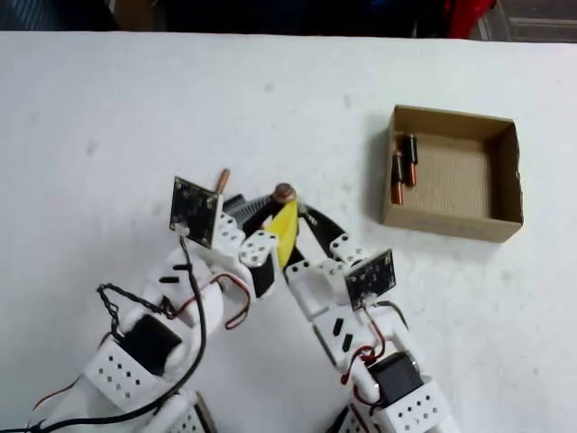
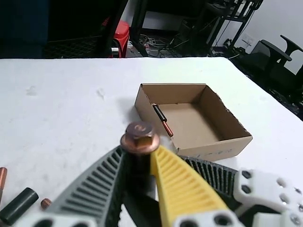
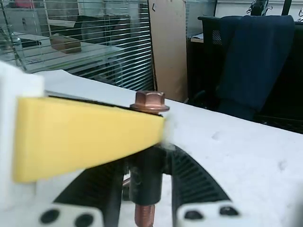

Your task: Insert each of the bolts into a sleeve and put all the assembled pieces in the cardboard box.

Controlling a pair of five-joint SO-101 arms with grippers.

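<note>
White worktop (image 1: 108, 108), a bit scuffed, with office chairs and clutter behind it. Over the middle, nearer the far edge than the arms' one, we've got both arms meeting on one piece. The bolt (image 1: 284, 192) sits in its sleeve (image 3: 147, 179) with the head down on top. The left jaws (one yellow, one grey) are clamped on the sleeve just under the head. The right jaws, the black pair, pinch the same sleeve from the other side. The cardboard box (image 1: 446, 224) sits toward the worktop's right edge, well apart from the grip. Two finished pieces (image 1: 404, 167) lie against its wall that faces the middle.

Insertion looks done to us, so the trick now is a clean handoff. We'd have one pair let go and open right up before the other arm swings, or the piece gets twisted out. The right arm is closer to the box, so we'd let it carry. Keep the piece upright so the bolt can't slide out, and set it low into the box rather than dropping it.

The right wrist view gives us the threaded tip poking out under the sleeve, which the jaws cover from above. The left wrist view picks up a loose sleeve (image 2: 19, 205) and a spare bolt (image 2: 2, 179) waiting on the worktop. The high view gives the box's lie relative to both arms.
</note>
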